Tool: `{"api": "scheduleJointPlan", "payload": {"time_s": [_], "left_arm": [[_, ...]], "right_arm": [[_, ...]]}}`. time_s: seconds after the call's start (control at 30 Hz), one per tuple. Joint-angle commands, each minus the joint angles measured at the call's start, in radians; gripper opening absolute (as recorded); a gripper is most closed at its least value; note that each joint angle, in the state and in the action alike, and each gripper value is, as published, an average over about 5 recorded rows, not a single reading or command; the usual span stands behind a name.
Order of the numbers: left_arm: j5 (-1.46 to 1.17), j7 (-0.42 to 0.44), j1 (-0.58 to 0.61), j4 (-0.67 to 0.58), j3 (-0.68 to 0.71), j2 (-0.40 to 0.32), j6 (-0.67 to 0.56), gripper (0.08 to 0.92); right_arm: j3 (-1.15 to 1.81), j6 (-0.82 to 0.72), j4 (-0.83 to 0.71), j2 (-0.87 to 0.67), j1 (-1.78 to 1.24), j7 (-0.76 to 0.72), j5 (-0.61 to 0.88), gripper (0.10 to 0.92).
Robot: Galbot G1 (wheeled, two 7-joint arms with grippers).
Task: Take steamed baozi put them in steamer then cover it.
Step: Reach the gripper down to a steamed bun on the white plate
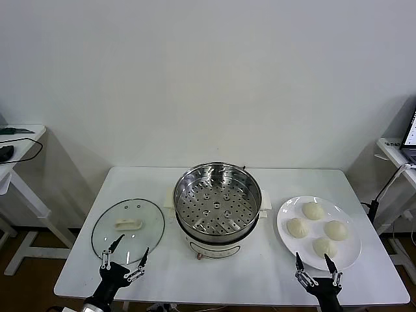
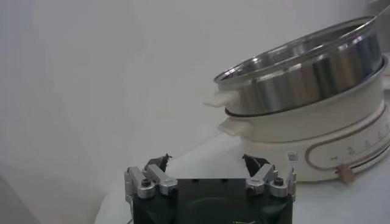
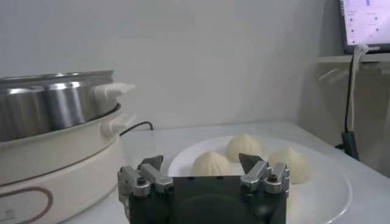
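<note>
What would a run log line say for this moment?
baozi: four on plate | steamer: empty | lid: on table | left gripper, right gripper: open

A white table [image 1: 221,270] stands against a pale wall [image 1: 208,71]. A white plate [image 1: 284,238] sits on its right part. Side tables flank it: the left one [image 1: 29,132] carries a black cable [image 1: 26,155], the right one [image 1: 390,151] a laptop [image 1: 411,133].

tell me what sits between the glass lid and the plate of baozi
In the head view, the steamer stands between the cover and the plate of steamed baozi.
</note>
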Motion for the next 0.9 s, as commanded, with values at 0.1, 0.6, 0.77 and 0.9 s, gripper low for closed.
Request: {"api": "scheduleJointPlan", "payload": {"time_s": [0.1, 0.6, 0.77, 0.9], "left_arm": [[0.004, -0.002, 0.011, -0.03, -0.002, -0.005, -0.008, 0.823], [0.006, -0.003, 0.034, -0.086, 0.003, -0.021, -0.026, 0.823], [0.006, -0.003, 0.038, -0.088, 0.004, -0.024, -0.033, 0.823], [0.006, -0.003, 0.04, -0.088, 0.004, -0.026, -0.037, 0.823]], "right_arm": [[0.022, -0.099, 0.013, -0.01, 0.054, 0.112, 0.024, 0.823], [-0.022, -0.378, -0.232, -0.421, 0.601, -0.018, 0.392, 0.823], [-0.185, -0.478, -0.406, -0.585, 0.806, -0.321, 0.448, 0.823], [-0.358, -0.478, -0.558, -0.682, 0.983, -0.61, 0.368, 0.823]]}}
